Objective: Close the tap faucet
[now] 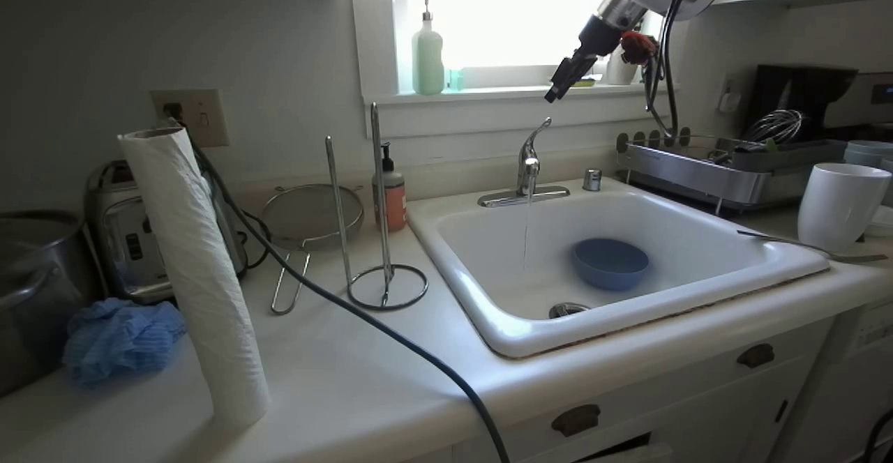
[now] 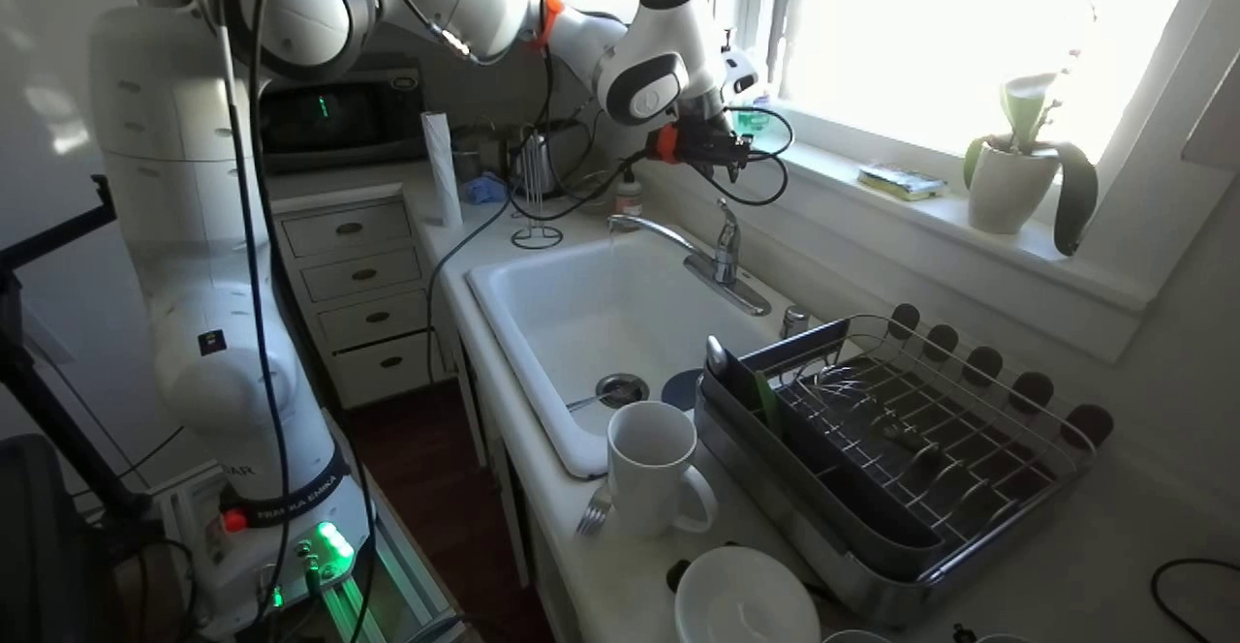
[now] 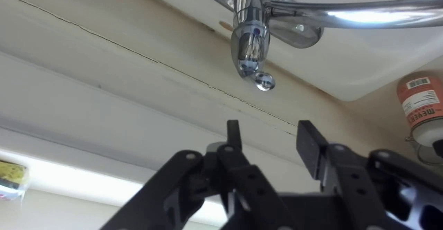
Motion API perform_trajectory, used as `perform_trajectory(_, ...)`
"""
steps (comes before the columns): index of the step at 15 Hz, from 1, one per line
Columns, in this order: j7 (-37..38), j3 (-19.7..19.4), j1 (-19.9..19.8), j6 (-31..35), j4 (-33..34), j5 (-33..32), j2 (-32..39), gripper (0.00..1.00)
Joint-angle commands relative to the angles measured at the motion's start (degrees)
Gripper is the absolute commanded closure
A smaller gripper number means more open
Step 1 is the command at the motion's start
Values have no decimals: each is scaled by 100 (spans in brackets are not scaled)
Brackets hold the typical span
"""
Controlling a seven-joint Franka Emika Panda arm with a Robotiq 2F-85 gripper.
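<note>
Tap faucet: chrome, mounted on the back ledge of the sink so the spout reaches over it; we note a thin stream of water falling.
Lever: points up; raised, we judge, to let water run; pressing it down should stop the flow.
Gripper: fingers moderately parted, holding nothing; hangs above the lever, near but not touching, placed, we suppose, to push it.
Blue bowl: in the sink, apart from the stream, probably awaiting washing.

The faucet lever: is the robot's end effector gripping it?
No, the wrist view shows the end effector open, with a visible gap between it and the faucet lever.
</note>
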Motion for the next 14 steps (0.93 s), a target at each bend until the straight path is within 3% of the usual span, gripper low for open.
perform_trajectory(1,-89,321,-281,105,349,130,352,84)
perform_trajectory(3,-117,438,-369,150,384,141,428,98)
perform_trajectory(4,-127,502,-416,128,396,166,453,99)
perform_trajectory(14,28,615,-578,13,354,-47,606,100)
